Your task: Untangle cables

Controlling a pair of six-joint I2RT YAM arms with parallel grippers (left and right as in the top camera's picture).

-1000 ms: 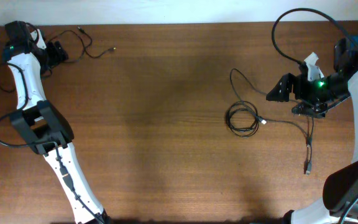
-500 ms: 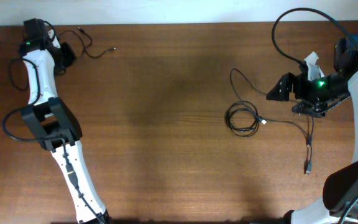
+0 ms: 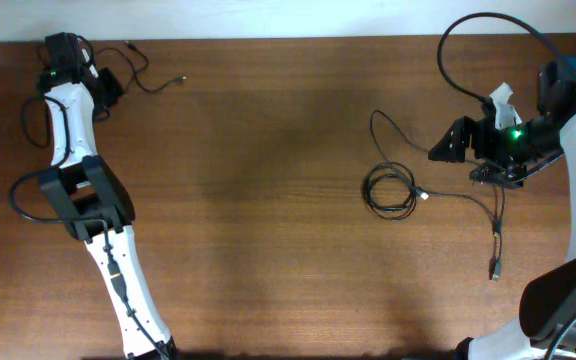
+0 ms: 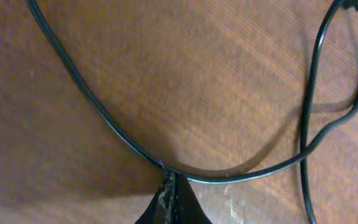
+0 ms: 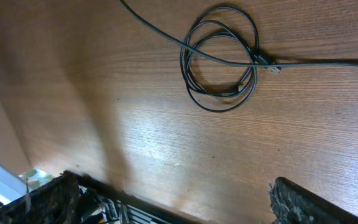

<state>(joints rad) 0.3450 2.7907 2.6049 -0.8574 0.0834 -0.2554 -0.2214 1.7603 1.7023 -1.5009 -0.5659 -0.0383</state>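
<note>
Your left gripper (image 4: 170, 186) is clamped tight on a thin black flexible cable (image 4: 104, 115) at the far-left corner of the brown wooden table (image 3: 268, 220). Your right gripper (image 5: 176, 196) is wide open and empty near the coiled black cable (image 5: 219, 59). Both look light, limp and slippery, so pinch beside the small plug (image 5: 272, 66).

From my console, a dark brown, wood-grained tabletop (image 3: 268, 200) fills the overhead view; a strip of pale wall (image 3: 268, 18) lines its far edge; soft glare on the grain.
</note>
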